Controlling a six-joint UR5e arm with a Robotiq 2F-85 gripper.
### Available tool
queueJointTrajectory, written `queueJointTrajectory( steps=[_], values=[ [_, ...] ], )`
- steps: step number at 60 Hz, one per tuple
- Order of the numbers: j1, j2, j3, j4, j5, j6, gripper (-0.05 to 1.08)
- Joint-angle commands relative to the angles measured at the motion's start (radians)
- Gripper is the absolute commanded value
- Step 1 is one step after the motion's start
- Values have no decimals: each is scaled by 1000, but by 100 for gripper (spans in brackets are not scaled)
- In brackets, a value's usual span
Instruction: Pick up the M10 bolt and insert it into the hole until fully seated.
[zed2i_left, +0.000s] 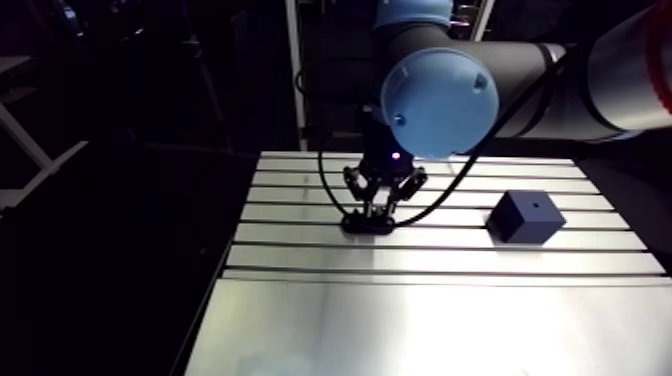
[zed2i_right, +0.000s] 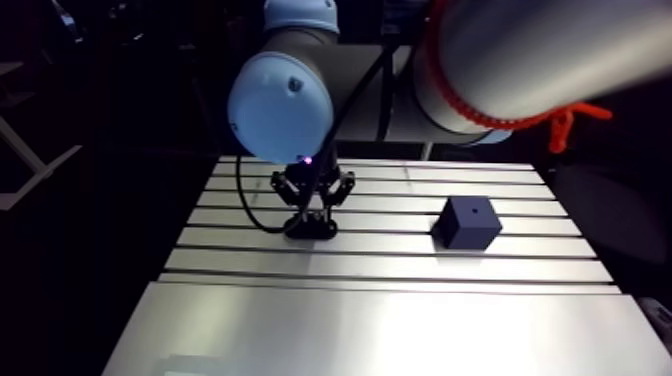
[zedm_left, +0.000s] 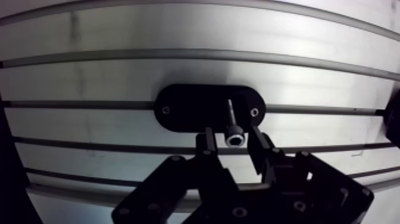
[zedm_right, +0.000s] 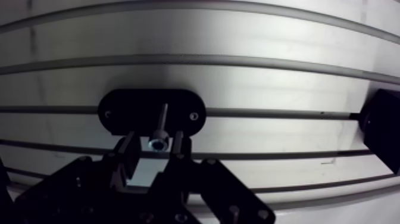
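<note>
Fingers of the gripper are spread, one on each side of the M10 bolt. They bracket the socket head with a thin gap on both sides, so nothing is clamped. Fingertips sit roughly level with the head.

The bolt stands upright in a black oval holder, with its shank running down into the plate to one side of its middle. The socket recess faces the wrist camera. A small screw shows at each end of the holder.

The holder lies flat on the slotted aluminium worktop, across one of the slots. In the arm view the gripper comes straight down onto the holder, fingertips close to its top.

The dark cube block sits on the same worktop, well apart from the holder and off to one side. The hole in its top face is visible, with nothing in it. The wrist view only catches the block at the frame edge.
</note>
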Motion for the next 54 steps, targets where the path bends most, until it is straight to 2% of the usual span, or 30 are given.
queueJointTrajectory(
  steps=[1, 54],
  values=[
    [0, 0, 0, 0, 0, 0, 60],
    [0, 4, -1, 0, 0, -2, 65]
  ],
)
